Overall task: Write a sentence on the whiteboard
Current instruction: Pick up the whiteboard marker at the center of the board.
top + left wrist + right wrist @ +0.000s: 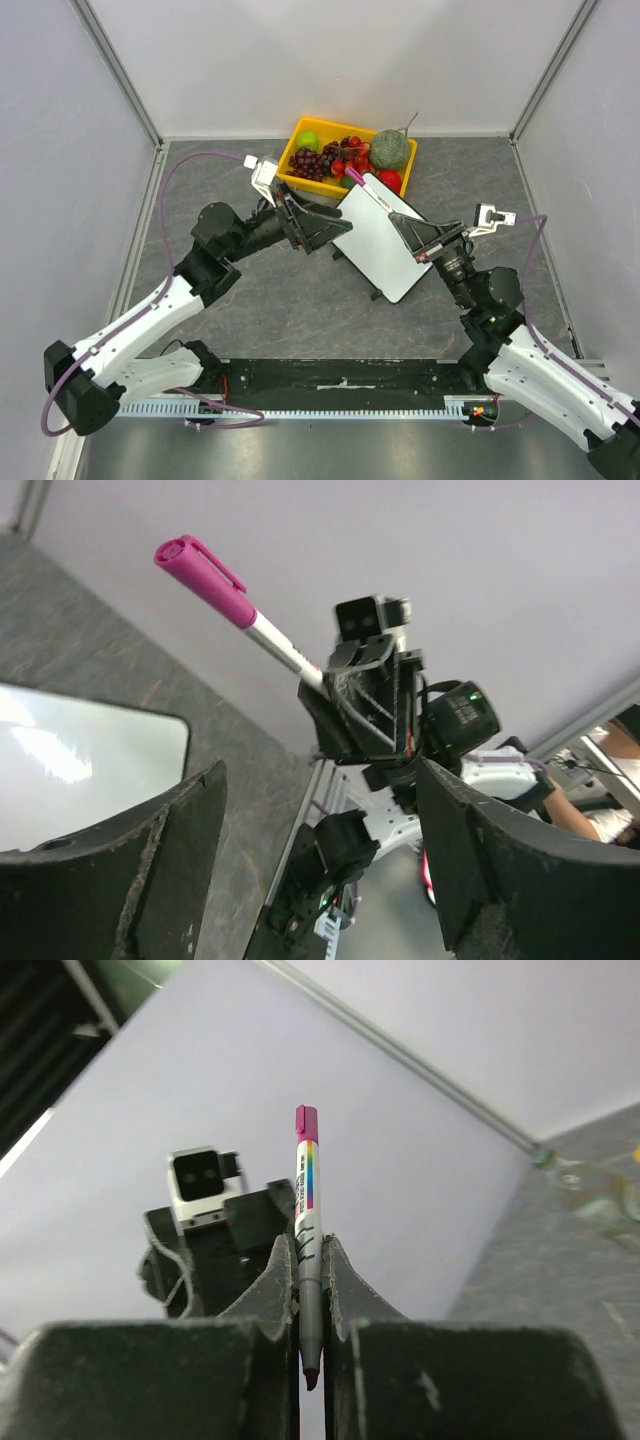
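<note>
The whiteboard (378,255) is shown lying on the grey bench (300,310), turned cornerwise between the two arms and just in front of the yellow tray (297,140) of fruit. No lettering of the sentence can be made out on its glossy face. In the top view a marker (372,192) is seen over the board's far corner. It is held by the right fingers (290,1280), which are closed tight on the barrel, with the magenta cap projecting outward toward the tray and a tapered dark end directed back toward the wrist. Whether that tapered end is the nib cannot be told. The left fingers (335,227) are spread wide with nothing between them and are set over the board's left corner, facing the marker from nearby without touching it. The step in hand is judged to be the readying of the marker, most likely removal of the cap or a handover, since no writing is yet seen. It is done well if the left fingers are brought in line with the marker's axis and closed squarely on the magenta cap alone. They are then drawn straight along that axis against a firm right grip, so that the barrel is not levered sideways. The board appears to rest loose on the bench, may be expected to slide under pen pressure, and is better steadied before the first stroke.
</note>
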You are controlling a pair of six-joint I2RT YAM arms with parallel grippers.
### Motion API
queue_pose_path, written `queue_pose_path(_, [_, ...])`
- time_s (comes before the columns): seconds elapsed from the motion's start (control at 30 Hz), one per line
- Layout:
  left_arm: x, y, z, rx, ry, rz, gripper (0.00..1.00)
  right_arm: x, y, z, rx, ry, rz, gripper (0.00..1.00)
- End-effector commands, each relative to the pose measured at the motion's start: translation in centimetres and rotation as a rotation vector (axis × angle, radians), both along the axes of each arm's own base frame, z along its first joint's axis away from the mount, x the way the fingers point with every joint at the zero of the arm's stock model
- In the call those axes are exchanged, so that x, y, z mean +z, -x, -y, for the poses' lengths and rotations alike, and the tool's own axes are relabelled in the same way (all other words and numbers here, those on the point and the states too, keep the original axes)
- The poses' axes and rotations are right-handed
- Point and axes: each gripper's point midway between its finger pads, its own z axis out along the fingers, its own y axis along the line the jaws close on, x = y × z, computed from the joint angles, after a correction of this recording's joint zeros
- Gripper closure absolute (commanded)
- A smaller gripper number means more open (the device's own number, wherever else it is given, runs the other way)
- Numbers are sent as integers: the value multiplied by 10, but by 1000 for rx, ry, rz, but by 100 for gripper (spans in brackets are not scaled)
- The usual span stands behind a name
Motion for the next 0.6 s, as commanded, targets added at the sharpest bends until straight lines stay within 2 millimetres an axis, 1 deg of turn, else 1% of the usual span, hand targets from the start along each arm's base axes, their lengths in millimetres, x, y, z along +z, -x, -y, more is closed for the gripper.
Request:
queue_pose_path(0.0, [57, 11, 11, -115, 200, 133, 21, 56, 26, 4, 156, -293, 116, 100])
queue_pose_path(0.13, [67, 5, 20, -143, 228, 162, 23, 72, 36, -6, 254, -343, 181, 100])
queue_pose_path(0.17, [70, 5, 22, -150, 232, 175, 24, 73, 36, -8, 266, -347, 180, 100])
queue_pose_path(0.27, [78, 8, 25, -182, 254, 212, 25, 72, 33, -12, 277, -346, 172, 100])
queue_pose_path(0.4, [82, 0, 29, -163, 249, 217, 27, 70, 32, -13, 273, -342, 170, 100])
queue_pose_path(0.57, [83, -8, 32, -141, 249, 224, 33, 71, 34, -13, 279, -334, 178, 100])
